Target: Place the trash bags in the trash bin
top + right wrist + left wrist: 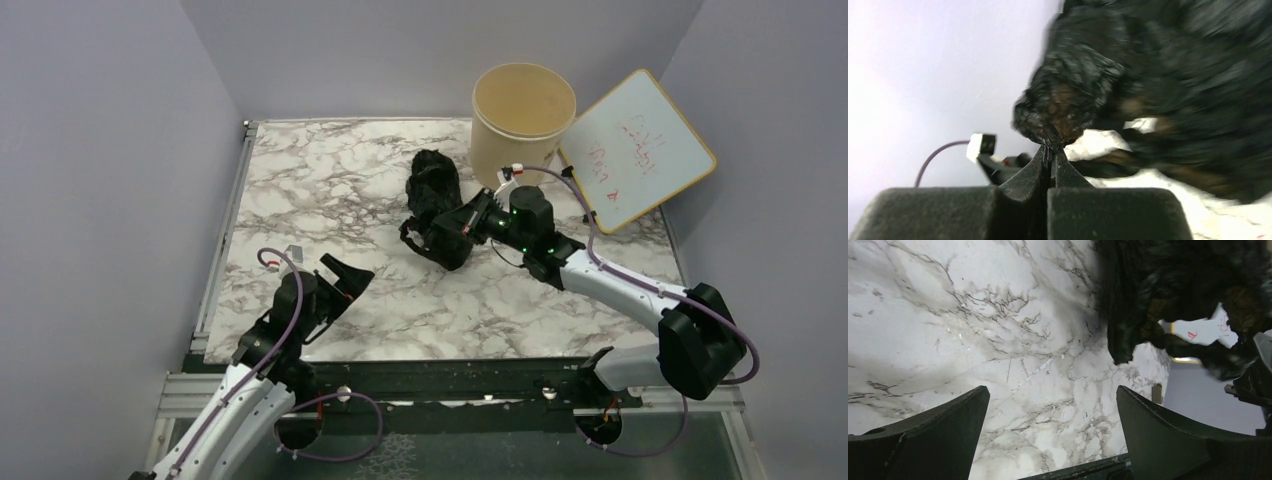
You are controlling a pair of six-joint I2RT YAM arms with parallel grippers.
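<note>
Clenching a fold of the trash bags (432,190) at frame centre, the right tool (1050,149) holds seemingly light, limp, slippery film, best bunched thickly, while the left tool (1050,392) hangs released.

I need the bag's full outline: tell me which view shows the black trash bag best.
Top external: nearly the whole trash bag is in frame and sharp. Right wrist shows it close but blurred, pinched in the right hand. Left wrist catches only part.
</note>
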